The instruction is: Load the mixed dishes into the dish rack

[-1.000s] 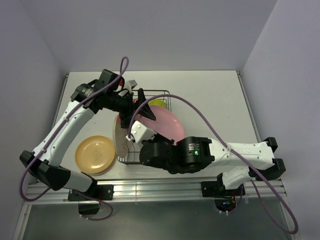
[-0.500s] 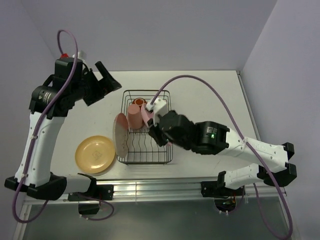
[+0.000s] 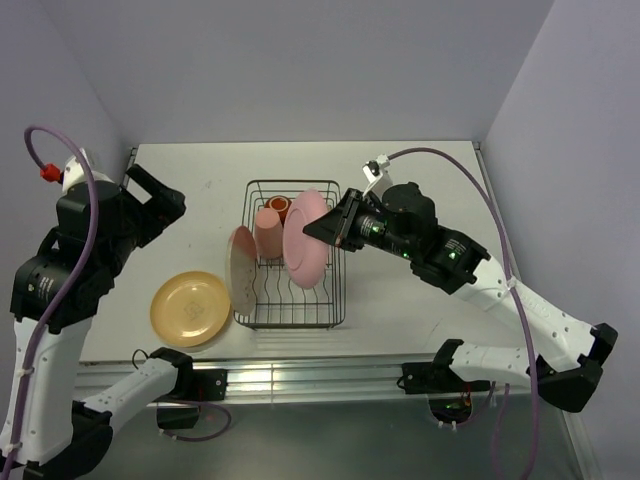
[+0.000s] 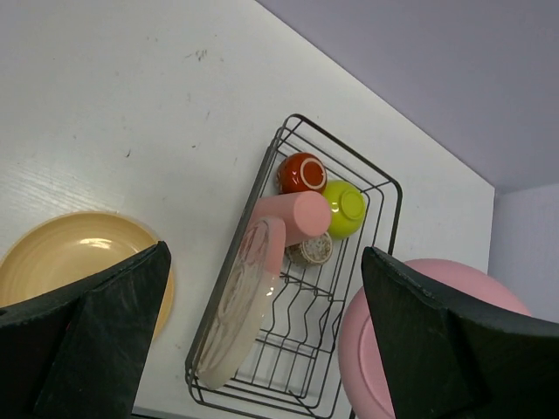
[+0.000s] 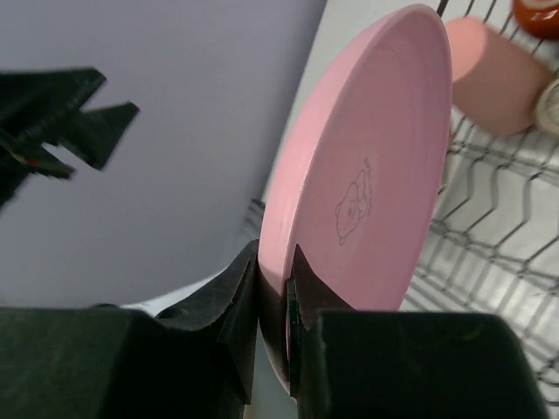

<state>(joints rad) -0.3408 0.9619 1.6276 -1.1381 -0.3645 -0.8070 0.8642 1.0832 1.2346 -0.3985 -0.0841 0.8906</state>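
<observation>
From above, the right pincer [image 3: 333, 230] is clenched on the rim of the pink plate [image 3: 304, 240], which stands on edge over the right part of the dish rack [image 3: 290, 312]. The left pincer [image 3: 160, 208] hangs released, high at the left. The yellow-orange plate [image 3: 191, 308] lies on the desk [image 3: 420, 180] left of the rack. The left wrist view shows the red-orange cup [image 4: 301, 172] and lime-green bowl [image 4: 343, 208] at the rack's far end, the tumbler [image 4: 293, 218] and tan bowl [image 4: 312, 250] just nearer, and the pink-and-cream plate [image 4: 240, 305] leaning along its left side. In the right wrist view, both fingers [image 5: 231, 301] pinch the pink plate's edge.
</observation>
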